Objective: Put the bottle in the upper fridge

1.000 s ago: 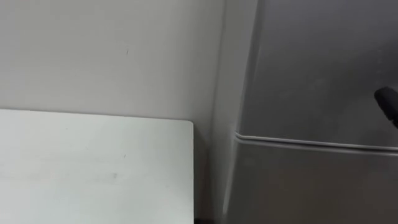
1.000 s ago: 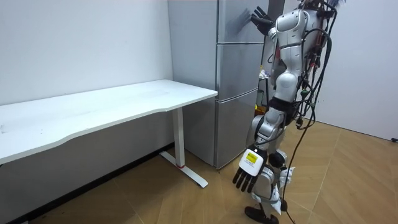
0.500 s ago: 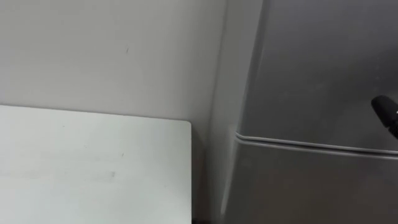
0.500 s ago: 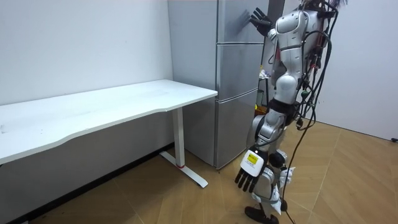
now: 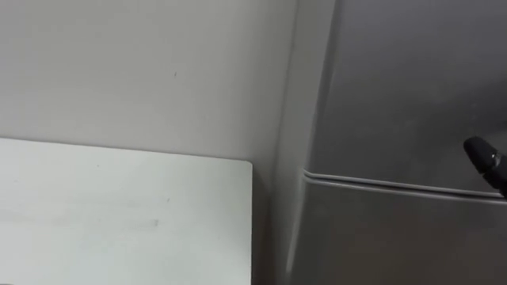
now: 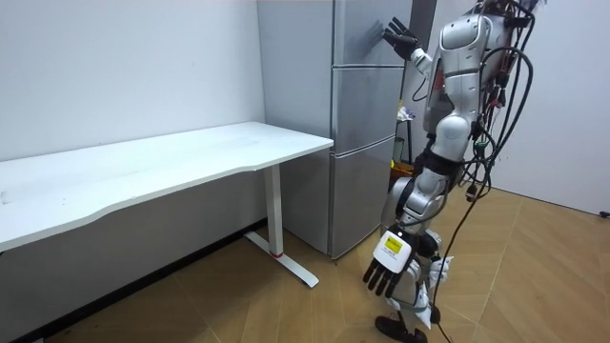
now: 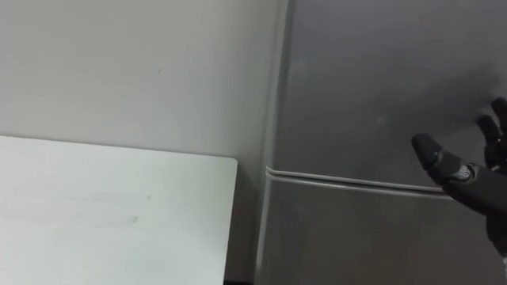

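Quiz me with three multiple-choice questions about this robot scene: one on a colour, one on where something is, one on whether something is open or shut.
1. What colour is the table?
A. White
B. Black
C. Red
2. Where is the robot's right hand?
A. Flat on the table
B. Raised before the fridge's upper door
C. Hanging by its leg
3. How is that upper door?
A. Wide open
B. Taken off
C. Shut

Answers: A, its top is plain white; B, its straight fingers show against the grey door; C, its bottom edge sits flush with no gap.
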